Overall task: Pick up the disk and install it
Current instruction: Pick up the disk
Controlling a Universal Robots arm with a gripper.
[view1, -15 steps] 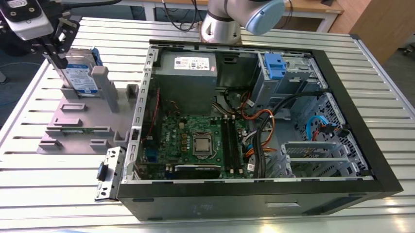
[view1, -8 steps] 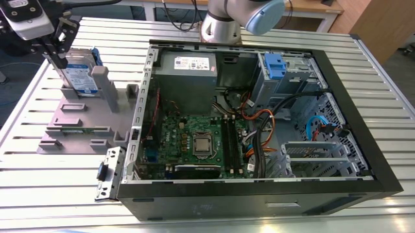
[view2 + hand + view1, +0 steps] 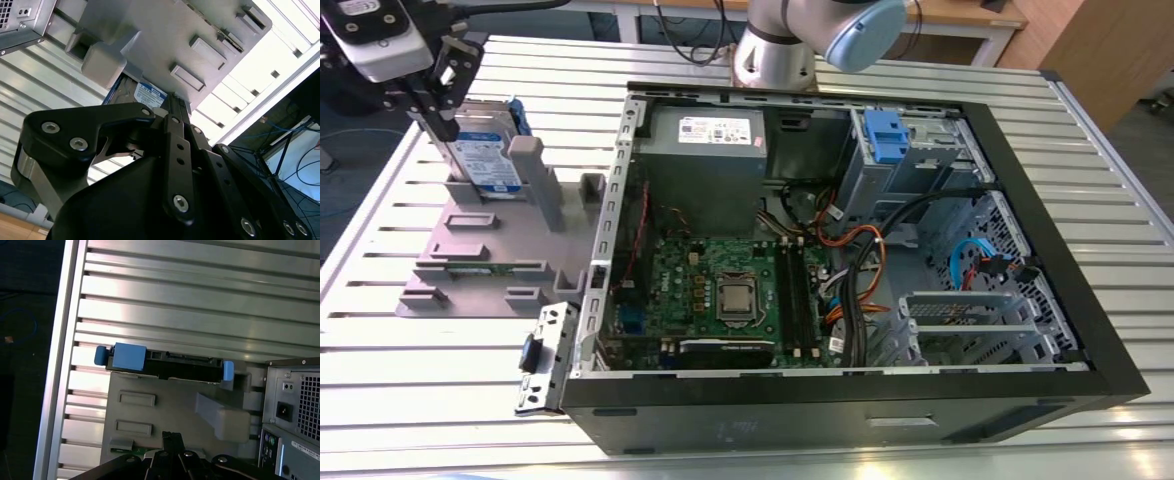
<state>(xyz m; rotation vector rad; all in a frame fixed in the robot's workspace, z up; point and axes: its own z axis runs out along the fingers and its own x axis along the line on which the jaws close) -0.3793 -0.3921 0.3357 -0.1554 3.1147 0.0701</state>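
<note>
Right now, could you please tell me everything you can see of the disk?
The disk is a flat silver metal drive with a white-and-blue label, framed by a blue plastic bracket. It stands upright on edge in a slot of the grey stand, to the exterior view's left of the open case. In the first wrist view it shows edge-on, dark, with blue tabs at both ends. The hand is close by its top; whether they touch I cannot tell.

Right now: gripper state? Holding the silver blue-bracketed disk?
Gripper: shut, holding nothing; the flat silver blue-bracketed disk stands in the grey plastic stand.
</note>
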